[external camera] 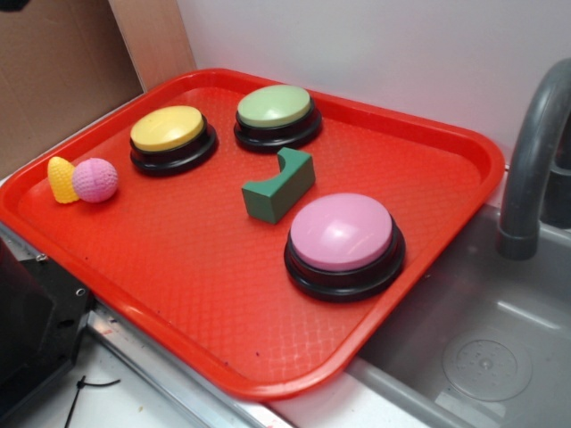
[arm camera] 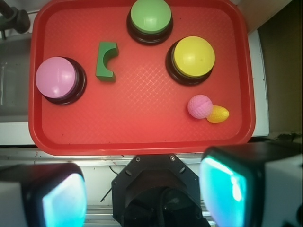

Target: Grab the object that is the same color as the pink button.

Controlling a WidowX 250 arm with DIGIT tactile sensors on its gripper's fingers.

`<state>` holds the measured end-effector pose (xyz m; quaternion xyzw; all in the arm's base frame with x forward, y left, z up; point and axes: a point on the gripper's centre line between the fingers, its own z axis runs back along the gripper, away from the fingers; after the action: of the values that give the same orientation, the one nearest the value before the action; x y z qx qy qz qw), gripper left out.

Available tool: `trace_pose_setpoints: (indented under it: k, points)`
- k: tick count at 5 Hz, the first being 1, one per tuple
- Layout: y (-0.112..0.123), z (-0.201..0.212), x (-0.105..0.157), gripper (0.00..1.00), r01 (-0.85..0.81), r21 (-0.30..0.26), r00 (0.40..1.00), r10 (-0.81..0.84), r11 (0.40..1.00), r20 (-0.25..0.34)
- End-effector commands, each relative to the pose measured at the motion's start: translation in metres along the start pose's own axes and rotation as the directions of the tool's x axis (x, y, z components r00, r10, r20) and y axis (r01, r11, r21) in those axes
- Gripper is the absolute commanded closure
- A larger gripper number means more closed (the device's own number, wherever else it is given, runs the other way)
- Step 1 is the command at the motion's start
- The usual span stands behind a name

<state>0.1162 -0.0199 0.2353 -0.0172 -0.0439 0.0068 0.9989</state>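
Observation:
A small pink dimpled ball lies at the left of the red tray, touching a yellow corn piece. The wrist view shows the ball and the corn piece at the tray's lower right. The large pink button on a black base sits at the tray's right; it shows in the wrist view at the left. My gripper is open and empty, high above the robot base, off the tray's near edge. It is out of the exterior view.
A yellow-topped button, a green-topped button and a dark green notched block stand on the tray. A grey sink with a tap lies to the right. The black robot base is below the gripper.

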Motion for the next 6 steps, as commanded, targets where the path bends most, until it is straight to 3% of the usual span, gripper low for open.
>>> trace_pose_setpoints:
  k: [1, 2, 4, 6]
  points:
    - [0.0, 0.0, 0.0, 0.0, 0.0, 0.0, 1.0, 0.0, 1.0, 0.0]
    - [0.009, -0.01, 0.004, 0.0, -0.154, -0.004, 0.988, 0.154, 0.988, 0.019]
    - [0.036, -0.044, 0.014, 0.0, -0.436, -0.051, 0.897, 0.439, 0.898, 0.057]
    - [0.062, -0.094, 0.019, 0.0, -0.685, -0.06, 0.719, 0.687, 0.726, 0.106]
